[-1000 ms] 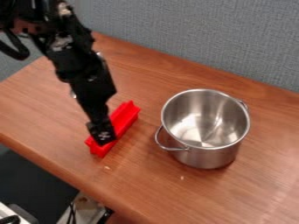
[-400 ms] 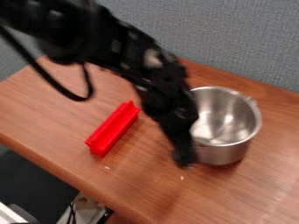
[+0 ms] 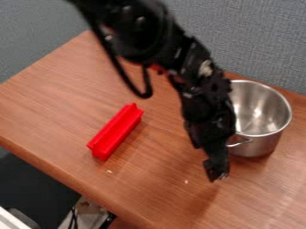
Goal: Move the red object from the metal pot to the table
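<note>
Lying flat on glossy reddish-brown wooden counter: long red plastic block, at nine o'clock from shiny round steel pot. Hovering between them, fingers closed together, gripping nothing.

The arm enters from the top of the view and extends diagonally down toward the lower right. Its links are black, with dark cables looping along the upper section. The wrist section is angled steeply downward. The gripper points down at the low end of the arm, its tip close above the bench. The jaws are closed, or nearly so, and nothing is held between them. Motion blur softens the outline, so individual finger detail cannot be resolved.
</note>
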Available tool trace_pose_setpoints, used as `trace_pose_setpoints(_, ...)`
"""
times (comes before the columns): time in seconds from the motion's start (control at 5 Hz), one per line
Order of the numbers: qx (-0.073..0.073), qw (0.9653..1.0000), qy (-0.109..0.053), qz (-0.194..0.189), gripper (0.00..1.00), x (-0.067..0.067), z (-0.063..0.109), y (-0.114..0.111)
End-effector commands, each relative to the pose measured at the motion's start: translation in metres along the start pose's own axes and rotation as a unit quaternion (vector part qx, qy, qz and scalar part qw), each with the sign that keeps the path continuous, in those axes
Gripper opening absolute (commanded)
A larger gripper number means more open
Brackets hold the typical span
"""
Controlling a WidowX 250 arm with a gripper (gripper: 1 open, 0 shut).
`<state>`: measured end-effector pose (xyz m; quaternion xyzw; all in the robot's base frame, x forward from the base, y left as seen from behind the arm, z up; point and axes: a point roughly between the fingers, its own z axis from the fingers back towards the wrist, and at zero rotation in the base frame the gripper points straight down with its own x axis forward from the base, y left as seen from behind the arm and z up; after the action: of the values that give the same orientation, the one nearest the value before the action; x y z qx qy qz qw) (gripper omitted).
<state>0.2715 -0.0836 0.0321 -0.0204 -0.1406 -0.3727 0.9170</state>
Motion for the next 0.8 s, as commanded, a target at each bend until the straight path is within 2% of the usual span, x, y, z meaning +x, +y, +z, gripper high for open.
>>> trace_pose_setpoints(0.0,0.013,0.9996,-0.011,0.024,1.00,0.023,0.025,0.008)
trace_pose_setpoints(0.2,0.023,0.9989,-0.011,0.039,1.00,0.041,0.046,0.011)
trace_pose_setpoints(0.4,0.037,0.9976,-0.015,0.057,1.00,0.067,0.066,0.015)
trace_pose_setpoints(0.6,0.057,0.9939,-0.035,0.089,1.00,0.069,0.060,0.026)
